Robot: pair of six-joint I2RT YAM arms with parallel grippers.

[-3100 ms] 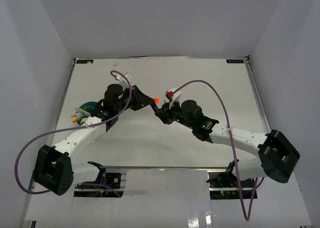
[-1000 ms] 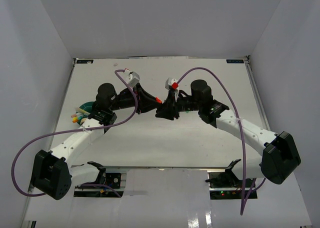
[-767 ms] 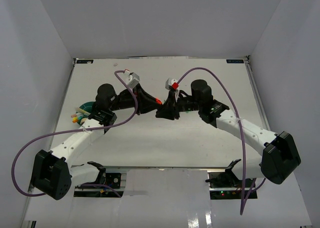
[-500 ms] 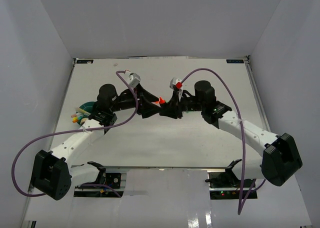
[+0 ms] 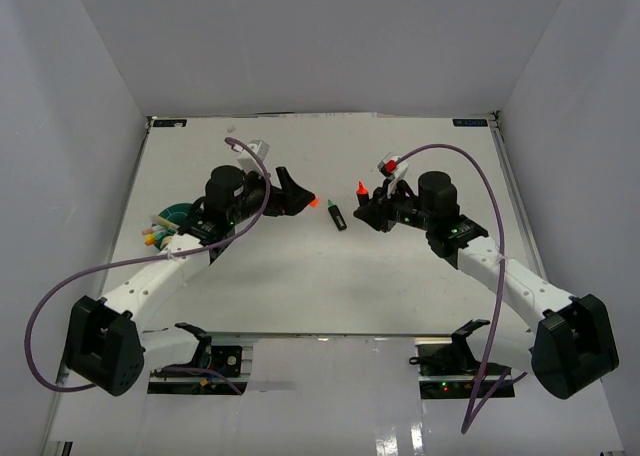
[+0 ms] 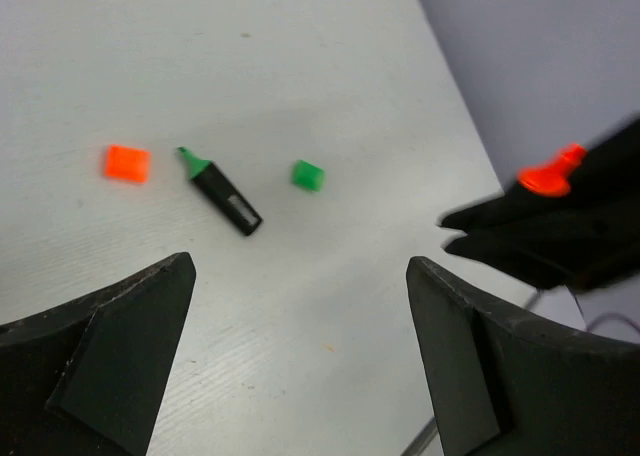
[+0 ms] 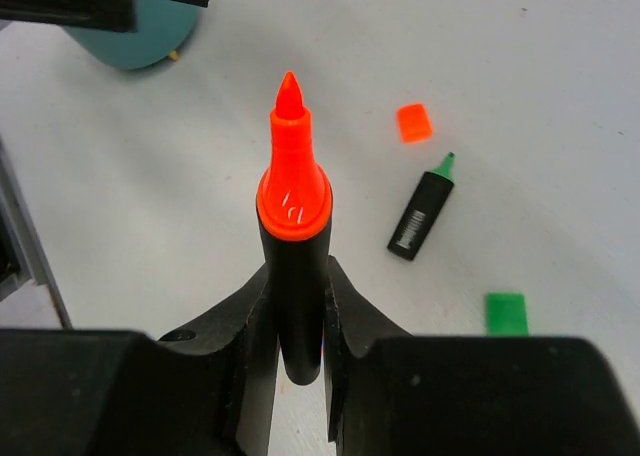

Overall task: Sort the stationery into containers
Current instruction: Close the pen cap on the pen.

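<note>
Right now the right gripper (image 7: 297,311) is clamped on the orange-capped marker (image 7: 291,236), black barrel pinched between both fingers, cap end sticking up, crosswise to the gripper's own line, and it looks lifted off the table (image 5: 300,296). Just past it, loose pieces lie on the table: green square (image 7: 506,313) nearest, then the green-capped marker (image 7: 420,216) lying flat with its cap pointing away, then the orange square (image 7: 412,122). Further off, in the top left corner of the right wrist view, sits the teal tub (image 7: 135,36), well apart from the held marker. From above the tub is at the left side of the table beside the left arm, with pens (image 5: 153,234) poking out of it. The left gripper (image 5: 292,191) sits between tub and right gripper, so the left arm is much nearer the tub. Its jaws are wide apart, holding and touching nothing. Judgement: the coming move is the left gripper reaching for the orange square, while the right gripper keeps holding the marker
</note>
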